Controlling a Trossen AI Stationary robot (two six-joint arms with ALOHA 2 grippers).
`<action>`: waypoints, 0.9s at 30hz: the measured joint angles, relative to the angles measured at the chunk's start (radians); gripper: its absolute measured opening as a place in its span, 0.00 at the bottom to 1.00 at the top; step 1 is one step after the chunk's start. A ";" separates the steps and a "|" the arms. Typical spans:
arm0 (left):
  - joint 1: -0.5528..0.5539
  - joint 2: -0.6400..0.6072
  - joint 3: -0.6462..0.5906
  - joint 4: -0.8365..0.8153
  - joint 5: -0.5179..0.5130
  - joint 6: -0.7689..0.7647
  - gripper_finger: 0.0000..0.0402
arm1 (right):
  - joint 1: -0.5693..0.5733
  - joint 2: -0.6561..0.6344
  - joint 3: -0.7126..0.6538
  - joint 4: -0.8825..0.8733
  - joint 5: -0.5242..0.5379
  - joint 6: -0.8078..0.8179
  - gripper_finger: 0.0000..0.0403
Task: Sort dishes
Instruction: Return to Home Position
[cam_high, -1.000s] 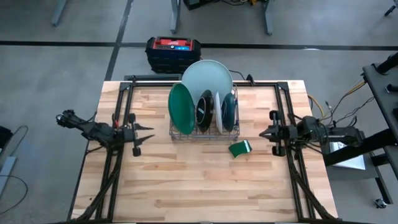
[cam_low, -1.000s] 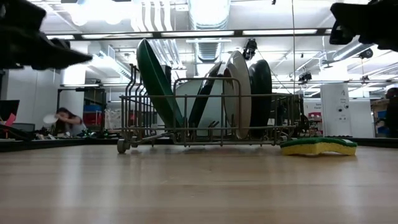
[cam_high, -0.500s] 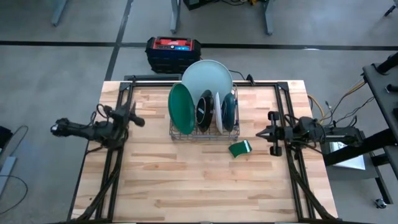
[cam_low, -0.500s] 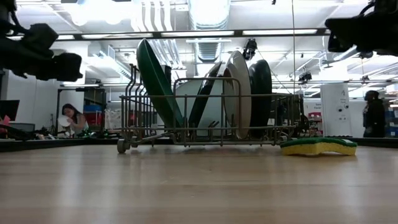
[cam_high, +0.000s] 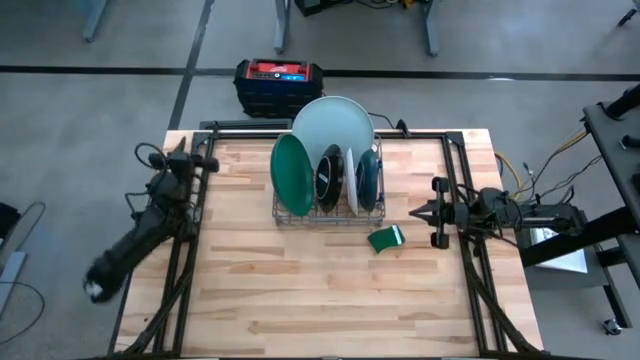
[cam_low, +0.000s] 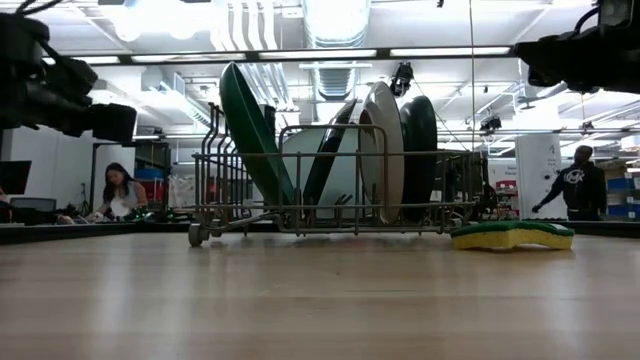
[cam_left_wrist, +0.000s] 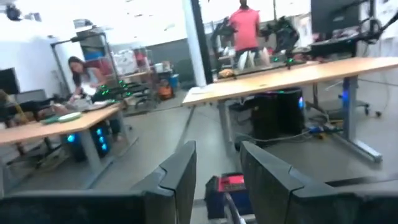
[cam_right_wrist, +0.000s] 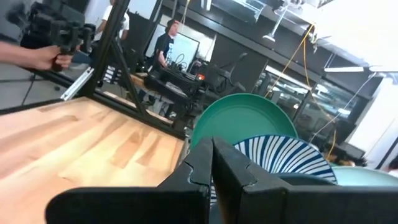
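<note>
The dishes stand on edge in a grey wire rack at the table's far middle: a large pale plate, a green plate, a dark striped plate, a thin white plate and a dark teal plate. My left gripper hovers over the table's far left corner, open and empty, pointing past the far edge. My right gripper hovers right of the rack, shut and empty, pointing at the green plate and the striped plate.
A green and white sponge lies on the table just right of the rack's near corner. A black and red box sits on the floor beyond the far edge. Bare wood fills the near half. People stand in the room behind.
My left arm has swung away from the rack: its gripper, which pointed level toward the rack, now points toward the table's far left corner and has moved toward the far edge. It stays open. The plates have not moved.
</note>
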 joint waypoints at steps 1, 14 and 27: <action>0.094 0.000 -0.001 -0.001 0.101 -0.010 0.29 | 0.000 0.000 0.000 0.001 0.000 -0.015 0.00; 0.711 0.120 -0.002 0.075 1.087 -0.535 0.29 | 0.000 0.000 0.000 0.002 -0.001 -0.022 0.00; -0.117 0.175 0.013 0.174 -0.063 -0.485 0.29 | 0.000 0.018 0.000 0.003 -0.001 -0.011 0.00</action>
